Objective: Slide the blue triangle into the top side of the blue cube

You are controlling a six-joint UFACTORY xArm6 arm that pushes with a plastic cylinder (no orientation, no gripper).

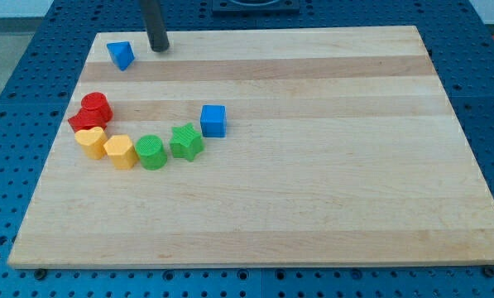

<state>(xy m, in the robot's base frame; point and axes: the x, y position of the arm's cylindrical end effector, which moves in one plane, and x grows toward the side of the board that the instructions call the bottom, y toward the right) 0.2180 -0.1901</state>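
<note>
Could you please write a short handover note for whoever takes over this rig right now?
My tip rests near the board's top-left, just to the view's right of the blue triangle, not touching it.
The blue cube sits lower and to the right, beside the green star.
Done: nothing visible; triangle and cube are far apart.
Left: get behind the triangle and slide it down-right into the cube's top side.

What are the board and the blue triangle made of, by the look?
Board: looks like wood, glued strips with grain lines, light satin finish. Blue triangle: likely plastic, with uniform saturated colour and a matte surface; possibly painted, can't tell. My tip stands just to its right in the view, apart from it.
</note>
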